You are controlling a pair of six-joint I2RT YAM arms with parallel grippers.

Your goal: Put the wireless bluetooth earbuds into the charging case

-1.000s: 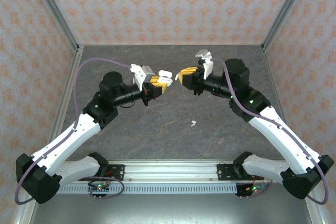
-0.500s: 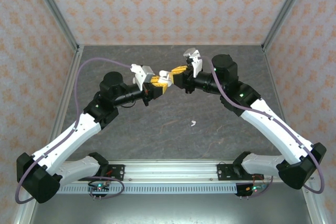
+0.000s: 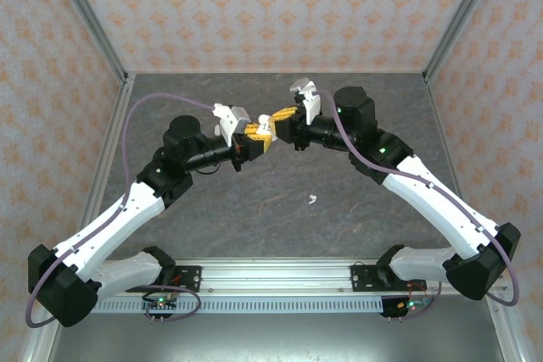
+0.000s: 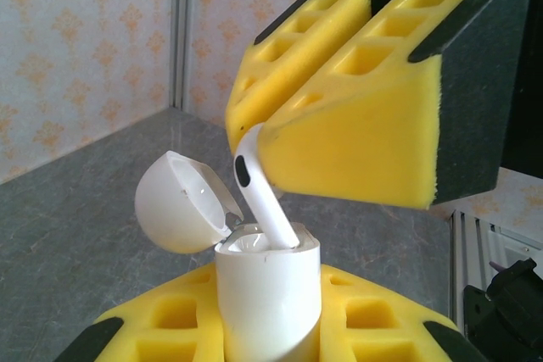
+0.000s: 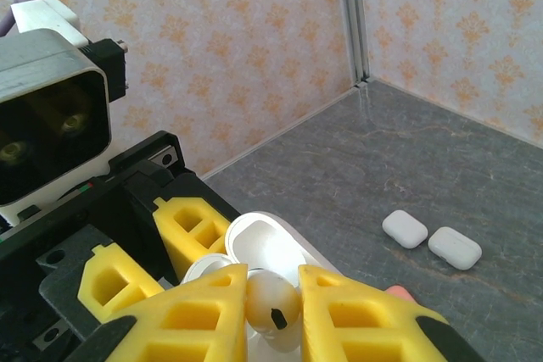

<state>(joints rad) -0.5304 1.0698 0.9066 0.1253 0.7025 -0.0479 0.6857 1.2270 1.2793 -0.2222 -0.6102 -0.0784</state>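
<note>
The left arm (image 3: 119, 214) and right arm (image 3: 437, 205) have white link shells and black joint housings. A purple cable (image 3: 125, 137) follows each arm. The finger pads (image 4: 356, 125) are yellow foam with rectangular recesses, black-backed.

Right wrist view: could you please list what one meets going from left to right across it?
The grey camera box on the left arm → open charging case → closed white case → second closed white case.
</note>
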